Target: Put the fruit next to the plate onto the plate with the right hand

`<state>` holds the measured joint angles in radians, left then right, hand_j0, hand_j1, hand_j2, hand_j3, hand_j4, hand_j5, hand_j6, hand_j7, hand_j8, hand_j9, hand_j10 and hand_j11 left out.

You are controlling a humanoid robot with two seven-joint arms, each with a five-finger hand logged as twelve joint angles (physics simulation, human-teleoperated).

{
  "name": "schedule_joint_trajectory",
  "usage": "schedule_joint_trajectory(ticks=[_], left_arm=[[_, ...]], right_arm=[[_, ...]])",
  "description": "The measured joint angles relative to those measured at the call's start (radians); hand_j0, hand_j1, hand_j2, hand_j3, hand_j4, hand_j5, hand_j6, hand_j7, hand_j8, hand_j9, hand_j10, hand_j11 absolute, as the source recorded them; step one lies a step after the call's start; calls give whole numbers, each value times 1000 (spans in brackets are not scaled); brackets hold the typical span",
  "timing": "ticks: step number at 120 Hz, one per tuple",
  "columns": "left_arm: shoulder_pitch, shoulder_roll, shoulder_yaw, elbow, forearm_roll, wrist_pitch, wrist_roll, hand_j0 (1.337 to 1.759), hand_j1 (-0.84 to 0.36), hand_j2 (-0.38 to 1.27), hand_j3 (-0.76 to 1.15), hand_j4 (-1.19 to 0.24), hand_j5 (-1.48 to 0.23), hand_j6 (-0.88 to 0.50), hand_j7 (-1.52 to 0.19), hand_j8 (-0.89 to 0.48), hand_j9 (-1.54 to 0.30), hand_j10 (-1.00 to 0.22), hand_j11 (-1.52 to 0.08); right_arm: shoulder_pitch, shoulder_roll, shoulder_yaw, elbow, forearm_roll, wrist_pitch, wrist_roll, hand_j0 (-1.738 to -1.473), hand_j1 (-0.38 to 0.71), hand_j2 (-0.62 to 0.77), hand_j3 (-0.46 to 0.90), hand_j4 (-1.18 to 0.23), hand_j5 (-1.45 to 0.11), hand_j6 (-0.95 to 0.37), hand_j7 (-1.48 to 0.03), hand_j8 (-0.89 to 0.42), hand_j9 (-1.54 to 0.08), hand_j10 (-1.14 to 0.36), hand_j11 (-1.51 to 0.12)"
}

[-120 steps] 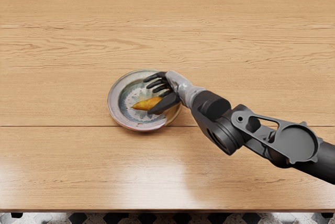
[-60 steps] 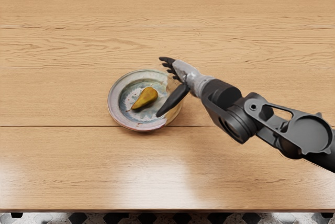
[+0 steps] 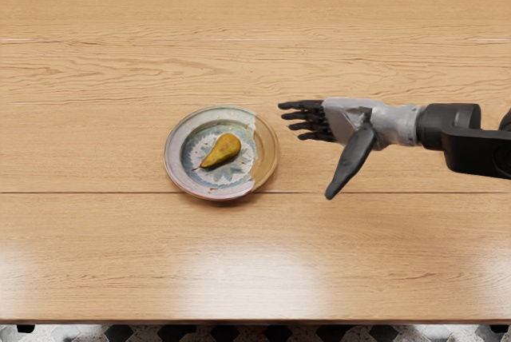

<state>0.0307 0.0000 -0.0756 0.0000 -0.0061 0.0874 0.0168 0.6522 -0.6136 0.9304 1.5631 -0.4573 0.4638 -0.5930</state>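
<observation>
A yellow-brown pear (image 3: 223, 150) lies on its side in the middle of the round glazed plate (image 3: 180, 165), stem end pointing to the lower left. My right hand (image 3: 323, 138) hovers to the right of the plate, clear of its rim, with the fingers (image 3: 299, 116) stretched out flat toward the plate and the thumb (image 3: 349, 165) hanging down. It holds nothing. Its arm (image 3: 451, 136) comes in from the right edge. The left arm is out of view.
The wooden table (image 3: 255, 262) stretches wide around the plate, with a seam running across it just below the plate. An orange wall stands behind the far edge. The near edge shows at the bottom over a tiled floor.
The right hand let go of the pear on the plate, opened, and pulled back to the right, off the plate. The pear now rests alone on the plate.
</observation>
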Motion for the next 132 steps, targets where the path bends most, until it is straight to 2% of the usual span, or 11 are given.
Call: schedule_joint_trajectory(ticks=[19, 48, 132], left_arm=[[1, 0, 0, 0, 0, 0, 0, 1658, 349, 0, 0, 0, 0, 0, 0, 0, 0, 0, 0], [0, 0, 0, 0, 0, 0, 0, 1658, 349, 0, 0, 0, 0, -1, 0, 0, 0, 0, 0], [2, 0, 0, 0, 0, 0, 0, 1658, 349, 0, 0, 0, 0, 0, 0, 0, 0, 0, 0]], right_arm=[[-22, -78, 25, -22, 157, 110, 1, -1658, -348, 1, 0, -2, -2, -2, -2, -1, -2, -1, -2], [-44, -166, 31, -79, 322, 144, 1, -1658, -349, 1, 0, 0, -1, 0, -1, 0, -1, 0, -1], [-57, -189, 31, -98, 354, 147, 1, -1658, -349, 1, 0, 0, 0, 0, 0, 0, 0, 0, 0]])
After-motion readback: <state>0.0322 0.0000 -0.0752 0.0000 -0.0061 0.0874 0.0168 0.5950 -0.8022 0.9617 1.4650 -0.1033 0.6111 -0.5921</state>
